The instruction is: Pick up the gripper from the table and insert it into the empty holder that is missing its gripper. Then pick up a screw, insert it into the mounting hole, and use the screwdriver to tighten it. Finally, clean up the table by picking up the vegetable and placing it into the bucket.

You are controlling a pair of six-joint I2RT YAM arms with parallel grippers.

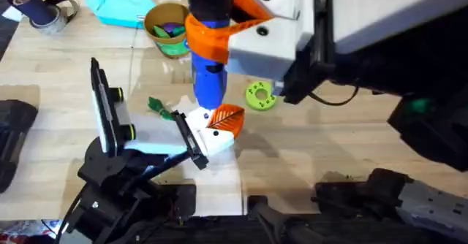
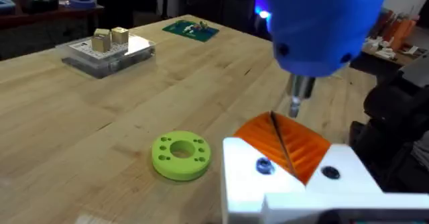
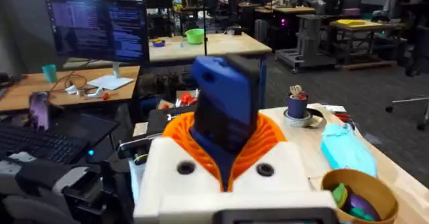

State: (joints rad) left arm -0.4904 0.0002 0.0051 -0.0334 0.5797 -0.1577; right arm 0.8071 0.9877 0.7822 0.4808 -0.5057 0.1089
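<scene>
A: Overhead, what is the right gripper (image 1: 219, 26) doing?
B: Clamping the screwdriver (image 1: 210, 61) upright over the left gripper (image 1: 217, 131).
A: Left wrist view?
B: The tip is hovering above the orange finger; the left fingers are shut.

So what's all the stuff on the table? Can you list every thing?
Screwdriver: one, bright blue, held upright over the middle of the table, tip down.
Left gripper: white with an orange finger, under the screwdriver tip.
Disc with holes: one, bright green, flat on the table beside the gripper.
Vegetable: one, dark green, on the table on the gripper's other side.
Bucket: one, yellow-green with a tan rim, at the far side, colourful bits inside.
Pouch: one, light blue, next to the bucket.
Tape roll: one, grey, far left corner.
Table: one, light wood.
Right gripper: white and orange, clamped on the screwdriver.
</scene>
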